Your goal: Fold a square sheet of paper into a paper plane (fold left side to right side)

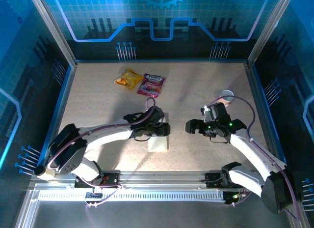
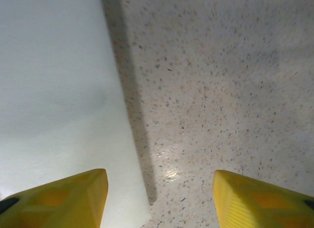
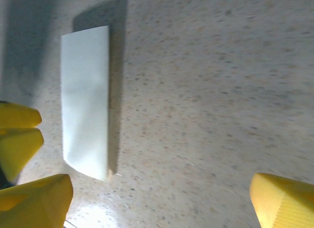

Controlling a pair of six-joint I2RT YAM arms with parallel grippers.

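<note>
1. Counter (image 1: 98, 100): speckled and walled in. The work sat near the middle, where both arms could reach it.
2. Left arm (image 1: 108, 132) came in from the near left, with the left claw (image 1: 162, 130) low over the sheet of paper (image 1: 159, 143). Its jaws were partly apart and gripped nothing. One finger (image 2: 64, 198) was over the paper and the other over bare counter, with the sheet's right edge running between them. My read: it was letting go after pressing a crease.
3. Right arm (image 1: 255, 154) came in from the near right. The right claw (image 1: 190, 126) was just right of the sheet without touching it, jaws wide and empty. It was on the move, with its jaws starting to close.
4. The sheet lay flat at the near middle of the counter as a narrow rectangle, not a square. So I judged the left-to-right fold done. There were no nose folds and no point yet, so the plane was far from finished.
5. View differences:
   - Overhead had the sheet's far end covered by the left claw.
   - Right wrist view gave the whole outline of the sheet of paper (image 3: 86, 100), with one long edge lifted slightly and casting a shadow.
   - Left wrist view gave the edge up close, clean and straight, but I couldn't count the layers.
6. Yellow packet (image 1: 128, 79) and pink packet (image 1: 151, 84) lay side by side at the far middle, well apart from the work.
7. Small round cup (image 1: 226, 95) sat far right, just beyond the right arm's wrist.
</note>
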